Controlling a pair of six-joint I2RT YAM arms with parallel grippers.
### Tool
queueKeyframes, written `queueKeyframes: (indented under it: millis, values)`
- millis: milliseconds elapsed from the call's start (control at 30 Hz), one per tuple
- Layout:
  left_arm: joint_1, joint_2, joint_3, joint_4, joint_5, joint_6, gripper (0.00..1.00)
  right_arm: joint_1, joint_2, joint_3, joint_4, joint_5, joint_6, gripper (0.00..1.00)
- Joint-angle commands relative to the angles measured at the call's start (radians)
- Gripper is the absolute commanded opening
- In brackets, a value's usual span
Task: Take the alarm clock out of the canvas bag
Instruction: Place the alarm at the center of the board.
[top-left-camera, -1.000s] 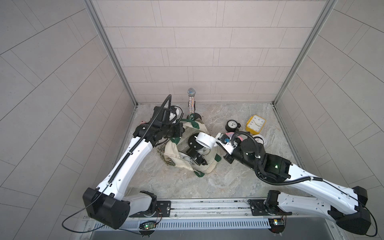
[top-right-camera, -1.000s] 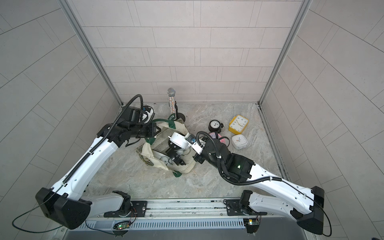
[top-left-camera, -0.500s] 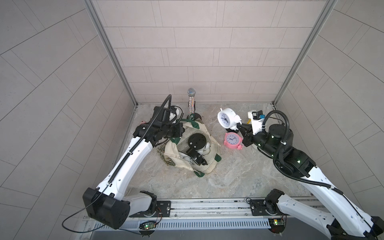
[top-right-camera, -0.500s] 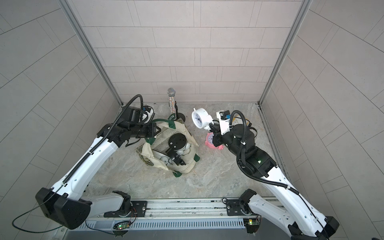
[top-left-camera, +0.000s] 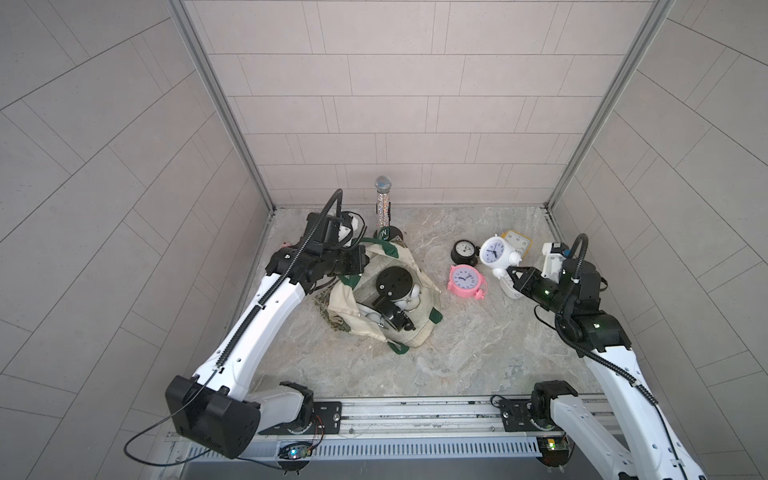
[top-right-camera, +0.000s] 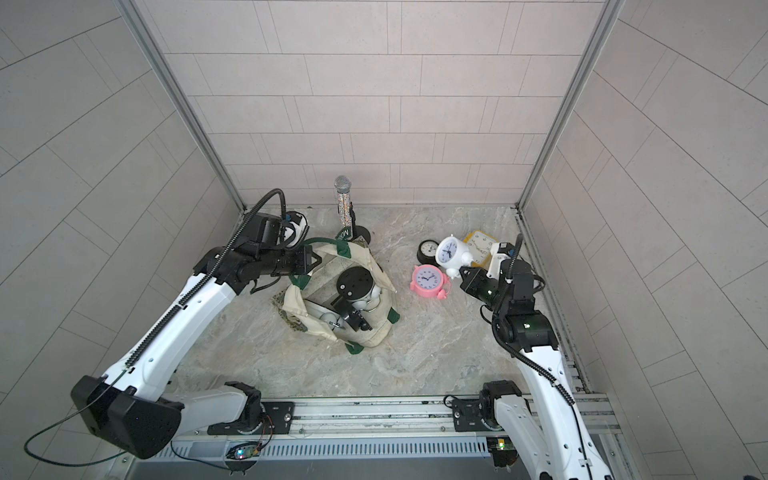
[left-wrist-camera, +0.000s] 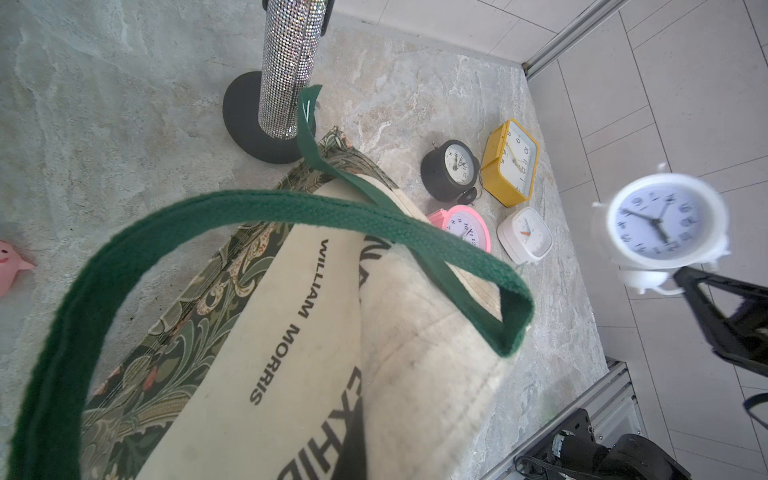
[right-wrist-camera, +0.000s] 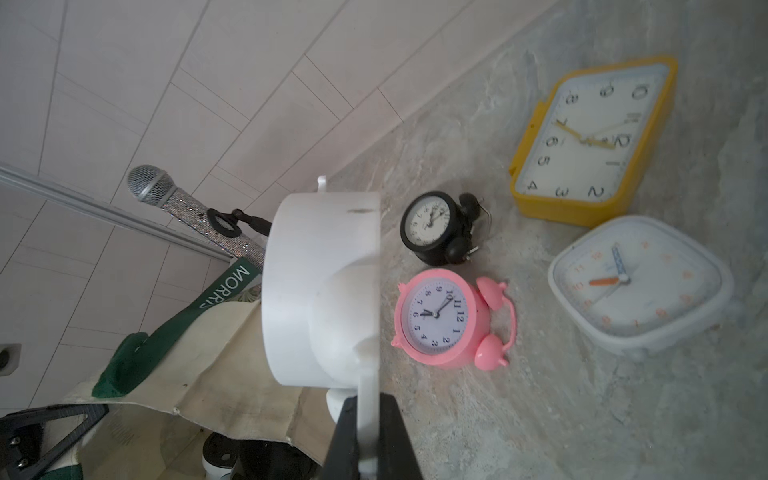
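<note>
Right gripper (right-wrist-camera: 368, 432) — alarm clock (right-wrist-camera: 320, 291), seemingly aloft

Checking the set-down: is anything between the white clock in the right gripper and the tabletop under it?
Probably yes. The white alarm clock hangs from the right gripper over a cluster lying on the table: the black clock, pink clock, yellow clock and white square clock. Bare table lies nearer the canvas bag.

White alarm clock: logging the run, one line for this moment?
left jaws: shut on canvas bag's rim | right jaws: shut on white alarm clock | clock: outside canvas bag
</note>
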Motion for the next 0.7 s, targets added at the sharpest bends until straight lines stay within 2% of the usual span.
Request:
queueKeyframes:
  millis: [0,133,333,667]
  values:
    - [0.01,-0.041,0.01,0.03,0.016,0.006,0.0,-0.029,-0.057,-0.066,0.016,-0.058,0.14,0.0]
    - [0.01,-0.036,0.007,0.033,0.022,0.007,0.0,-0.03,-0.089,-0.16,-0.009,-0.015,0.198,0.0]
    - [0.013,-0.036,-0.002,0.038,0.024,0.009,0.0,-0.031,-0.124,-0.257,-0.13,0.124,0.331,0.0]
    - [0.017,-0.042,-0.007,0.039,0.026,0.008,0.0,-0.032,-0.128,-0.279,-0.215,0.266,0.433,0.0]
